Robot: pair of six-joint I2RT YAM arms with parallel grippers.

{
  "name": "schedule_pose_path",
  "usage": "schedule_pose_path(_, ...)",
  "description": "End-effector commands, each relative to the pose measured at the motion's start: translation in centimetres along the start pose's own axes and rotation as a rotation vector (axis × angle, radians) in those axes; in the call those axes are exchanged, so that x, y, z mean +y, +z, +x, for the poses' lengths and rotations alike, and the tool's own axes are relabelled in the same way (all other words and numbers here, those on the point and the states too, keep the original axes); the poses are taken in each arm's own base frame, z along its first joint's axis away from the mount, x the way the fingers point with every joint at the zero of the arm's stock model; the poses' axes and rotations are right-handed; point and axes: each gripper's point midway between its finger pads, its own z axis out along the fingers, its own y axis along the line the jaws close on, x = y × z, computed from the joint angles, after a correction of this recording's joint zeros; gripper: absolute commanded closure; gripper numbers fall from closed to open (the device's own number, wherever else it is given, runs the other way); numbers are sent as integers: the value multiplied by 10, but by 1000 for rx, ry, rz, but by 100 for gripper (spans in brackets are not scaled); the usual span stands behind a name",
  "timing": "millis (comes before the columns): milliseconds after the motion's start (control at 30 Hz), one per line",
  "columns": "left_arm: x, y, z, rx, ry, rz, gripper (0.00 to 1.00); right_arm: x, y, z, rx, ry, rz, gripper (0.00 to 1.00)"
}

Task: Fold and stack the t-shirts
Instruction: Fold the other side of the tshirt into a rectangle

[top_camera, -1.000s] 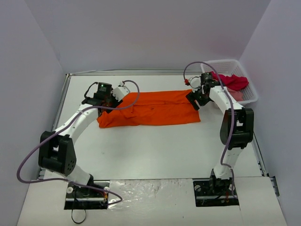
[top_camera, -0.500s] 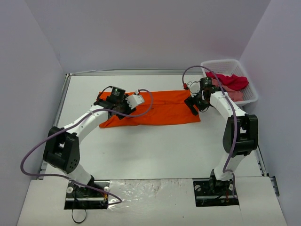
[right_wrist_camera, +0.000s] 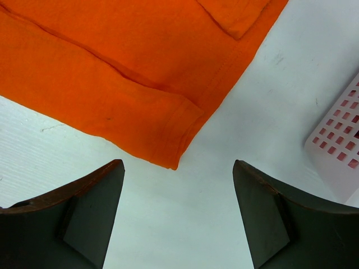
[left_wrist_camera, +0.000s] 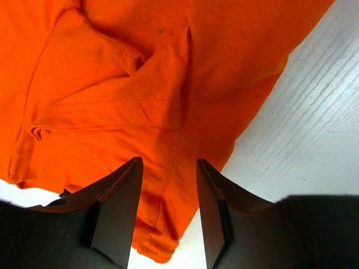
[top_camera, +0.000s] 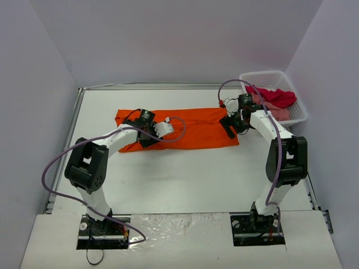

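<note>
- Lying flat on the white table (top_camera: pixel 196 174), the orange t-shirt (top_camera: pixel 185 128) is stretching as a long band from left to right, its hem end pointing right.
- Hovering over the near left part of the orange t-shirt, the left gripper (left_wrist_camera: pixel 168 161) is pointing down at the cloth.
- Its jaws are standing partly apart and released. Orange cloth is showing in the gap below them, and nothing is being pinched.
- In the left wrist view, a stitched flap of the orange t-shirt is lying folded over the layer beneath it, and the cloth's near edge is running out onto bare table beside the right finger.
- The right gripper (right_wrist_camera: pixel 178 163) is hanging over the right near corner of the orange t-shirt.
- Its jaws are spreading wide and grasping nothing. In the right wrist view, the doubled hem corner is lying just beyond the fingertips, and bare table is showing between them.
- The white lattice basket (top_camera: pixel 300 106) is sitting on the table beyond the right end of the orange t-shirt, apart from it.
- The crimson t-shirt (top_camera: pixel 277 96) is lying inside the basket, within its rim.
- The pink t-shirt (top_camera: pixel 283 114) is lying bunched in the basket beside the crimson one.
</note>
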Motion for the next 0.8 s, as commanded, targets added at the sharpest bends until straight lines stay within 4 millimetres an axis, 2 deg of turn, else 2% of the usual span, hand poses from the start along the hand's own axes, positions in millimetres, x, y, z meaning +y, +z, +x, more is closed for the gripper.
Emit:
schedule_pose_path(0, 12, -7, -17, -40, 29, -34, 58, -4, -11, -4, -23, 7, 18, 25)
schedule_pose_path(233, 17, 6, -22, -46, 12, -43, 59, -1, -7, 1, -15, 9, 4, 25)
schedule_pose_path(600, 26, 9, -34, -51, 18, -82, 59, -1, -3, 7, -6, 8, 0, 25)
schedule_pose_path(767, 22, 14, -31, -41, 15, -67, 59, -3, -1, 7, -7, 7, 2, 26)
